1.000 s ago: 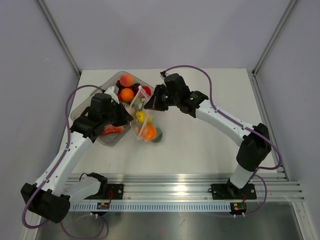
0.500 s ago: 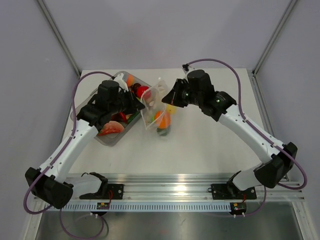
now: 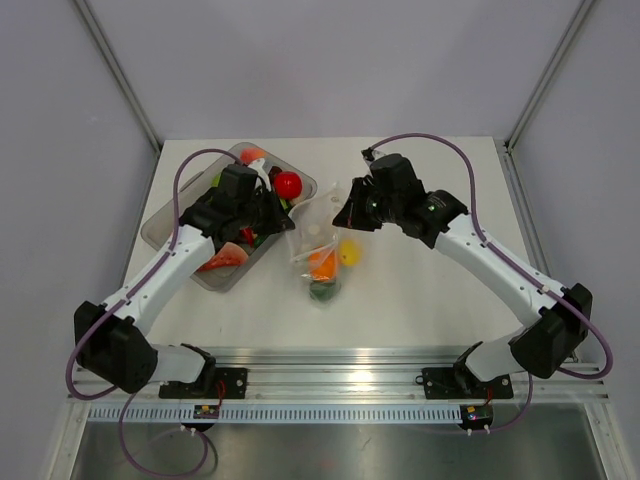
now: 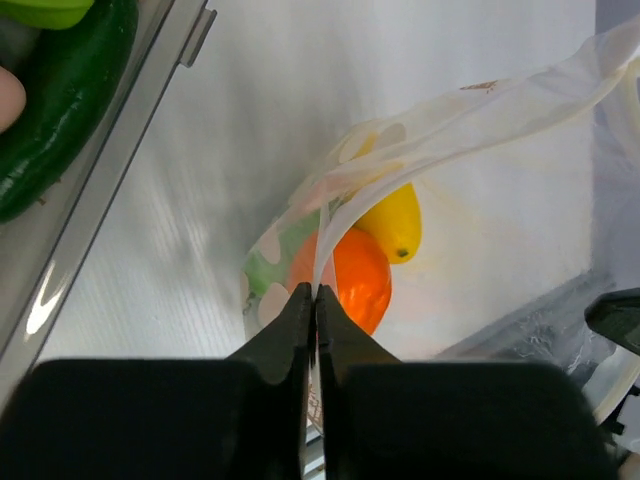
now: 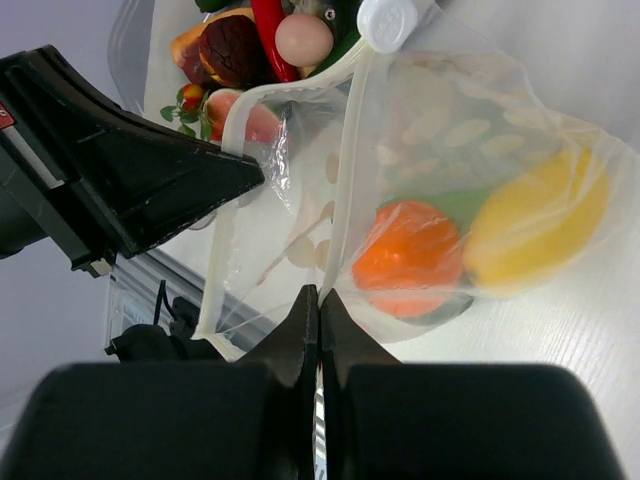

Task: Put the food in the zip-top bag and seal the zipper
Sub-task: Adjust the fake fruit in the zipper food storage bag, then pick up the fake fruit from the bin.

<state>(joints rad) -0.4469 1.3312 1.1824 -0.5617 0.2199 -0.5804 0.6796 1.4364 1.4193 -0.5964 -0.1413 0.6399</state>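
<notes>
Though the top view hides it, wrist views show left gripper [image 4: 313, 293] and right gripper [image 5: 319, 296] clamping the zip-top bag [image 5: 450, 130].

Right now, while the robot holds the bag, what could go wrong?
The left pincer and right pincer each pinch only a thin strip of the zip-top bag, so the shiny film might slip out. Its mouth looks unsealed, so the orange piece or yellow piece could tumble out if it tips.
</notes>
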